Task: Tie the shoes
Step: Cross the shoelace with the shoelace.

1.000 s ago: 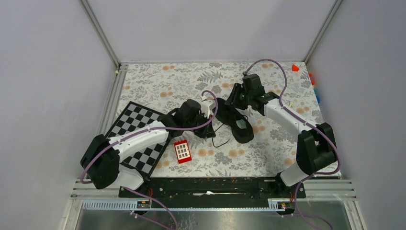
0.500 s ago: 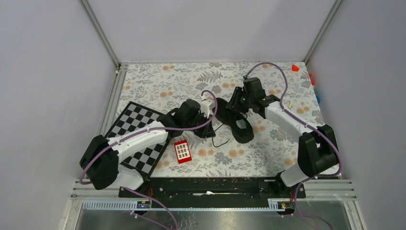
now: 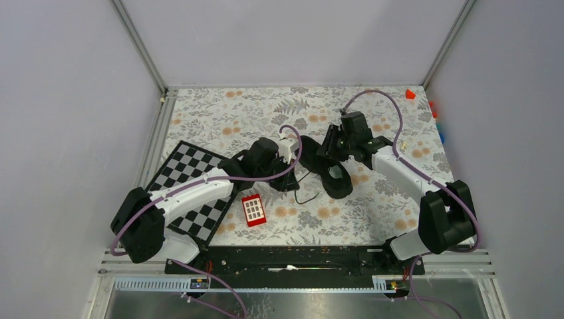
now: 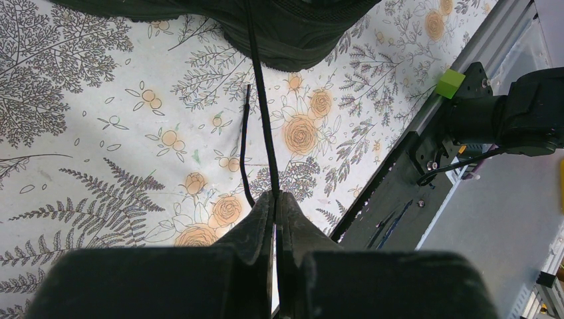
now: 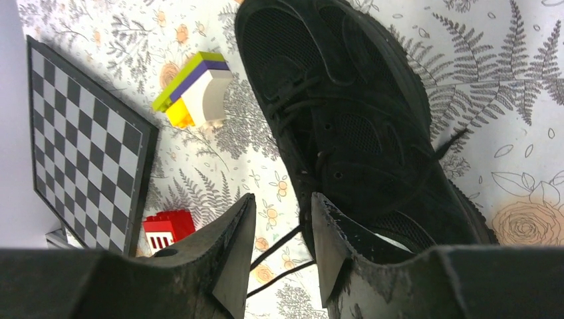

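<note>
**Left fingers pinch a lace; right fingers half apart**

Your left gripper (image 4: 275, 197) has its fingers pressed together on a thin black lace (image 4: 261, 100). The lace runs straight toward 12 o'clock to the all-black low-top mesh sneaker (image 4: 286, 33). Your right gripper (image 5: 279, 222) holds nothing, fingers moderately apart, close over the sneaker. The sneaker lies on the floral tablecloth (image 3: 219, 113), toe toward 11 o'clock.

Left wrist view: sneaker (image 4: 292, 33) cut off at 12 o'clock; lace (image 4: 261, 100) partly hidden inside left gripper (image 4: 275, 198); right wrist view: heel hidden behind right gripper (image 5: 279, 212) at 5 o'clock; red block (image 5: 166, 229) partly covered at 8 o'clock.
</note>
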`<action>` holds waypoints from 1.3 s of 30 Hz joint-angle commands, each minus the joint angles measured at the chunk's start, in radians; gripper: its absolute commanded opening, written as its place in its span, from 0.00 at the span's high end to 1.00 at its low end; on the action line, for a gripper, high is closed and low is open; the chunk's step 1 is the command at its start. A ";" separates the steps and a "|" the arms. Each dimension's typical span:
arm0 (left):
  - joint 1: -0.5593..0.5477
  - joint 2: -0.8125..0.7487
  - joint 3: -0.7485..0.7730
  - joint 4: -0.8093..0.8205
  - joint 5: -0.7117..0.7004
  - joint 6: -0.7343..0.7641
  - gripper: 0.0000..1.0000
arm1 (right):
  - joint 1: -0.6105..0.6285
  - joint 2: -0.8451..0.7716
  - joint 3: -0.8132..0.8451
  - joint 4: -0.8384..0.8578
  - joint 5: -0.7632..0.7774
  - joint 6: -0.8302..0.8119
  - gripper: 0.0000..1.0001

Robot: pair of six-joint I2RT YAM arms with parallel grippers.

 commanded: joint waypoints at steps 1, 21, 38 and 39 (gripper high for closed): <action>-0.003 -0.034 0.031 0.026 -0.002 0.009 1.00 | -0.006 -0.031 -0.027 -0.016 0.000 -0.024 0.57; -0.003 -0.031 0.029 0.029 0.000 0.009 1.00 | -0.005 -0.120 -0.075 -0.024 -0.004 -0.031 0.56; -0.003 -0.032 0.021 0.032 0.001 0.010 1.00 | -0.006 -0.091 -0.085 0.004 0.008 -0.020 0.72; -0.003 -0.033 0.020 0.033 0.002 0.010 1.00 | -0.005 -0.087 -0.082 0.003 0.011 -0.019 0.72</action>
